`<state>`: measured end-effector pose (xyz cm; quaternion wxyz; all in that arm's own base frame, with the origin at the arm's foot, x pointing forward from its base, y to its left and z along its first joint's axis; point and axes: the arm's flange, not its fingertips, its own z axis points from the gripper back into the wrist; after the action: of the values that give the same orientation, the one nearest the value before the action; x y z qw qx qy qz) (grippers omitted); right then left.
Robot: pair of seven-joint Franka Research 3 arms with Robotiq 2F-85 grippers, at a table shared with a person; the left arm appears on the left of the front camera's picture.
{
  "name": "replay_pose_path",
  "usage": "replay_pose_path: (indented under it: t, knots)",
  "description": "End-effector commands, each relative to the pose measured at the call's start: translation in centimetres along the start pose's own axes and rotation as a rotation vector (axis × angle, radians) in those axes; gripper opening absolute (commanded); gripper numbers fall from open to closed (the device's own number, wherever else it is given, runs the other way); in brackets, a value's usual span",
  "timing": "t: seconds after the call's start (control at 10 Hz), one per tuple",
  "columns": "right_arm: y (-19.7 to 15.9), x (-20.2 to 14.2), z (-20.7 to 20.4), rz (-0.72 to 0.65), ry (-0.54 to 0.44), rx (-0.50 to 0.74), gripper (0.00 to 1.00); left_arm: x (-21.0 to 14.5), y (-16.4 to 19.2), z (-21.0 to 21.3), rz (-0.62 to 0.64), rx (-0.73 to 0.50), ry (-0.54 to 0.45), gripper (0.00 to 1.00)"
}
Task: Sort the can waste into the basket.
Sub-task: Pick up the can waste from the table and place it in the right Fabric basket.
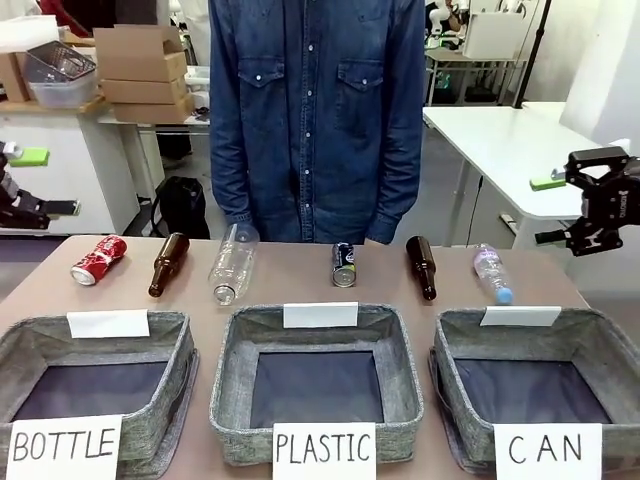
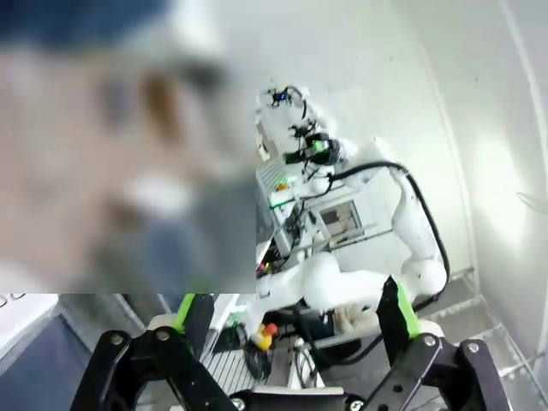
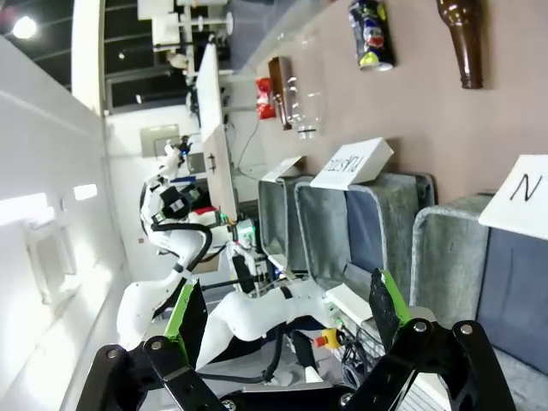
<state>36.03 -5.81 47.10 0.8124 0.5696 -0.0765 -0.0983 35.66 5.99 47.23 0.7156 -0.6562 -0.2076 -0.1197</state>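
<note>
Your left gripper (image 1: 40, 182) and right gripper (image 1: 548, 210) both gape empty, so lower the right squarely across the small black yellow-marked metal can (image 1: 344, 265) lying beyond and left of the square grey woven "CAN" basket (image 1: 462, 330), the dented red can (image 1: 99, 260) farther left.

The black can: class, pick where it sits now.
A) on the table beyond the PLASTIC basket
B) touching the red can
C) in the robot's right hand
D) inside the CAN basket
A: the black can rests on the bare table just past the far rim of the PLASTIC basket, between a clear bottle and a brown bottle.
</note>
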Motion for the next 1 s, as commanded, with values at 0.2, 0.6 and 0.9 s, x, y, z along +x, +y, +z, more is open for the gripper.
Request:
replay_pose_path:
  t: [0.2,0.6,0.9]
  knots:
    - [0.1,-0.3,0.9,0.018,0.012,0.007,1.00,0.0,0.0,0.6,-0.052,0.006,0.050,1.00]
    - [0.1,-0.3,0.9,0.018,0.012,0.007,1.00,2.6,1.7,-0.1,-0.144,0.425,0.199,1.00]
    - [0.1,-0.3,0.9,0.018,0.012,0.007,1.00,6.3,4.4,-3.5,-0.377,1.191,0.271,1.00]
